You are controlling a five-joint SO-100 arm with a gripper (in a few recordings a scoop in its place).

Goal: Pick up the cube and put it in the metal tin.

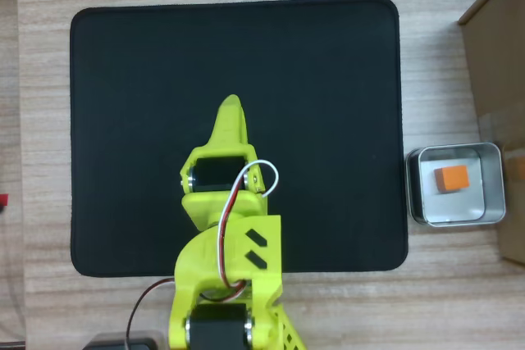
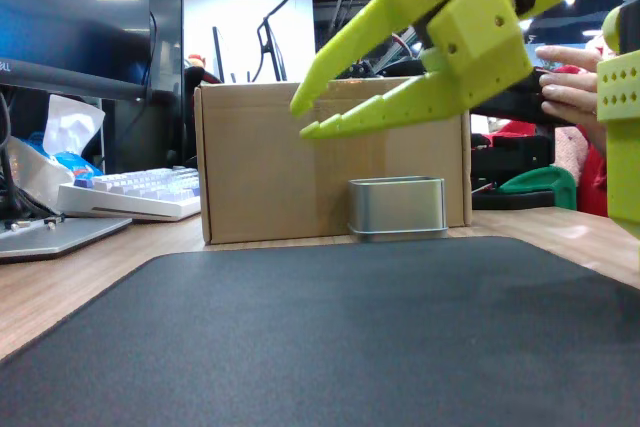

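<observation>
One gripper, jaws closed and empty, hangs over the black mat at centre frame in the overhead view; well to its right, the cube already lies inside the metal tin at the right edge.

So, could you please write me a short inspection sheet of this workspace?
Surface: black mat on a wooden table.
Job's things: cube lies inside the tin, right of the mat in the overhead view.
Clutter: cardboard box behind the tin.
Gripper: yellow-green gripper closed, empty, raised above the mat.
Cables: red and white wires along the arm.
Surroundings: keyboard, monitor, a person's hand behind.
</observation>
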